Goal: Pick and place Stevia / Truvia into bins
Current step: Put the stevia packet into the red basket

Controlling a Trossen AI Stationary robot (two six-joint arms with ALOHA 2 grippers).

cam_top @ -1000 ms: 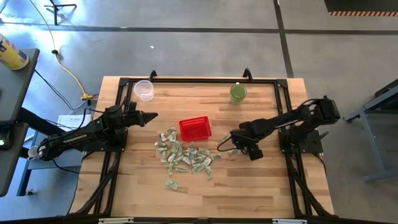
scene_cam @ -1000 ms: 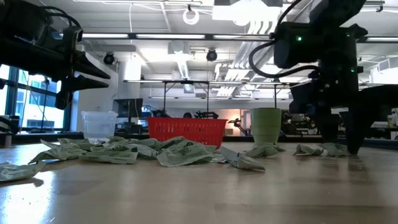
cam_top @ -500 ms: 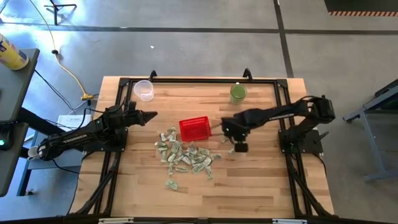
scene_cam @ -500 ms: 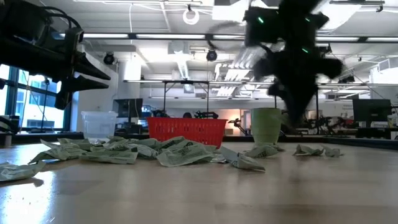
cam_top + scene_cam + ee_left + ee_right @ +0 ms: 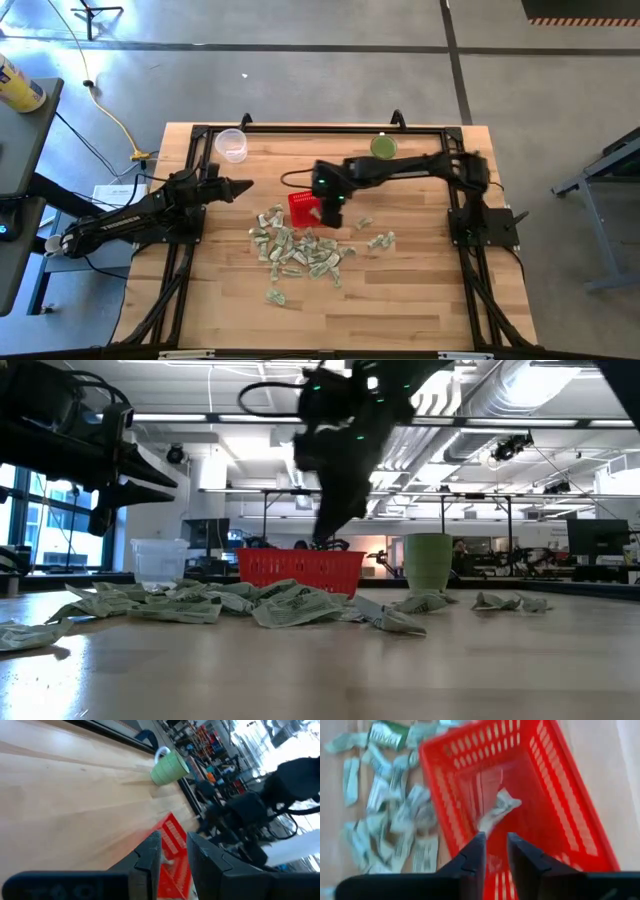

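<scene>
The red mesh basket (image 5: 299, 205) stands mid-table, also seen in the low view (image 5: 300, 570). Pale green and white sachets (image 5: 300, 252) lie flat in a loose pile on the wood just nearer than it. A few more sachets (image 5: 380, 240) lie to its right. My right gripper (image 5: 328, 208) hangs over the basket, pointing down into it, just opened to let go of one sachet (image 5: 501, 809). My left gripper (image 5: 245, 186) waits part open above the table's left part, short of the basket. My right gripper has let go of one crumpled sachet and holds nothing between its two fingertips (image 5: 479, 839). The fingers come from above, pointing down into the basket (image 5: 580, 820). The sachet lies past the tips, in the basket.
A clear plastic cup (image 5: 231, 144) stands near the far left corner and a green cup (image 5: 383, 149) near the far edge, right of centre. A black frame rims the table. Bare wood lies along the near edge and on the right.
My right gripper has risen from the sachets on the table's right part and swung toward the left, ending over the red basket with a sachet let go into it. The left arm has kept still.
</scene>
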